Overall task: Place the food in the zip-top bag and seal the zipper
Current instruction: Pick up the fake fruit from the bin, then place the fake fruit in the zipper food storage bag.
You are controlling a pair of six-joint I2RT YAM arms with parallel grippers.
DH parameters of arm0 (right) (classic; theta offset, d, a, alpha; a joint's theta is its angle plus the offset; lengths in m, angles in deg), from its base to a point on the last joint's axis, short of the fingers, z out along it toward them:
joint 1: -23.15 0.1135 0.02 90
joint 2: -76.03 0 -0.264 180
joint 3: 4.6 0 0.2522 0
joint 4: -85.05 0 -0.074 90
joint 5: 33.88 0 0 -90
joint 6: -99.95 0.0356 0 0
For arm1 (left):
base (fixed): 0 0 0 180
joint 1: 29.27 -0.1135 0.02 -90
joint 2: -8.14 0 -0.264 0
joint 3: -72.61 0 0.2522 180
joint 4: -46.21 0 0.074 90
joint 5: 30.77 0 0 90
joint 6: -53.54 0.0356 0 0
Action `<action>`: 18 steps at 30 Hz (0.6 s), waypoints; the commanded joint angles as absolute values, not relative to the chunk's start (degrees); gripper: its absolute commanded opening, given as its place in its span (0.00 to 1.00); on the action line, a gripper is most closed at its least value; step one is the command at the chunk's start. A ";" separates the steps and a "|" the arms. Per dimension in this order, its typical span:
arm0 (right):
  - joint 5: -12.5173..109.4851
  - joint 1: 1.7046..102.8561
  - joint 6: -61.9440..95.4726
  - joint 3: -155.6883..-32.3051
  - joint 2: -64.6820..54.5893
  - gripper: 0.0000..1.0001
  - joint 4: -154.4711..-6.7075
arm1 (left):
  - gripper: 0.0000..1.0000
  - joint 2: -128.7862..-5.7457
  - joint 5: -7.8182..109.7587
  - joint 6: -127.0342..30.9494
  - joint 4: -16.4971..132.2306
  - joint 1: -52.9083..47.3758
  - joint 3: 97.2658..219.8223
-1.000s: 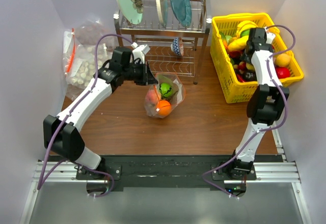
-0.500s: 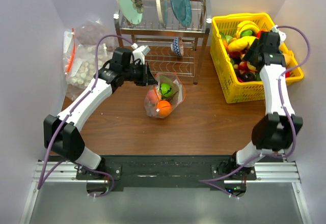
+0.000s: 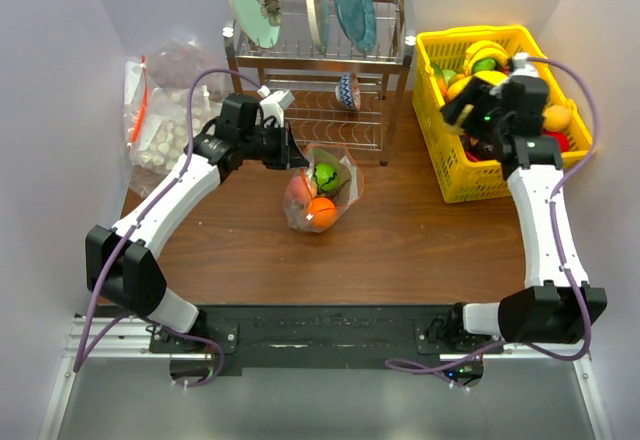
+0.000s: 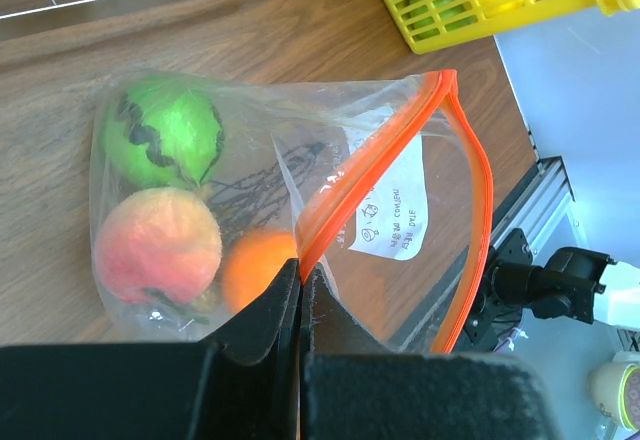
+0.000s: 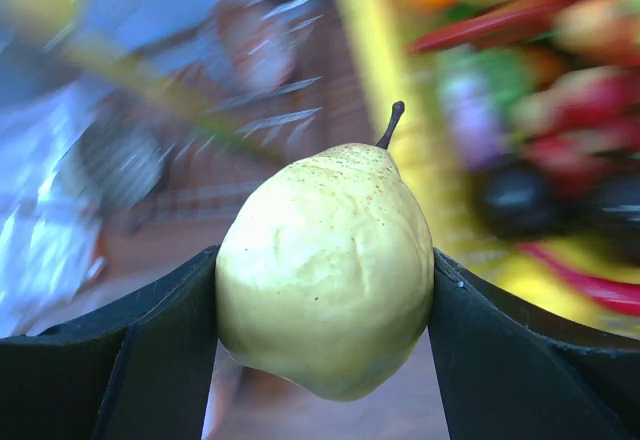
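The zip-top bag (image 3: 345, 192) lies on the wooden table in front of the dish rack, mouth open. In it are a green round fruit (image 3: 325, 174), a peach-like fruit (image 3: 298, 190) and an orange (image 3: 321, 211). My left gripper (image 3: 295, 155) is shut on the orange-red zipper (image 4: 375, 170) at one end of the mouth (image 4: 300, 275) and holds it up. My right gripper (image 3: 460, 112) is over the basket's left side, shut on a yellow-green pear (image 5: 325, 270) with a short stem. The right wrist view's background is blurred.
A yellow basket (image 3: 452, 182) full of toy fruit stands at the back right. A metal dish rack (image 3: 320, 60) with plates stands at the back centre. Clear bags of white lumps (image 3: 160, 130) lie at the back left.
My right arm has risen out of the basket and swung left with the pear in its jaws. The left gripper and the bag have not moved.
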State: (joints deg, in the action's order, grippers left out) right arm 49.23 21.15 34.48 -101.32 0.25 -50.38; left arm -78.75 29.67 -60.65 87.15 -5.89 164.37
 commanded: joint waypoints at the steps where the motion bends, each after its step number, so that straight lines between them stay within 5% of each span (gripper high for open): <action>1: 38.03 30.87 35.96 -98.53 3.26 0.50 -57.36 | 0.00 -78.17 30.49 -59.49 86.95 -6.06 166.35; 18: 37.40 57.77 26.39 -95.44 -0.60 0.53 -58.78 | 0.00 -79.22 31.63 -59.23 90.99 -5.89 169.87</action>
State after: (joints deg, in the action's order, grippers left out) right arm 35.61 55.21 29.28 -94.48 1.88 -58.11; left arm -79.23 31.46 -60.65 90.69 -5.89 166.86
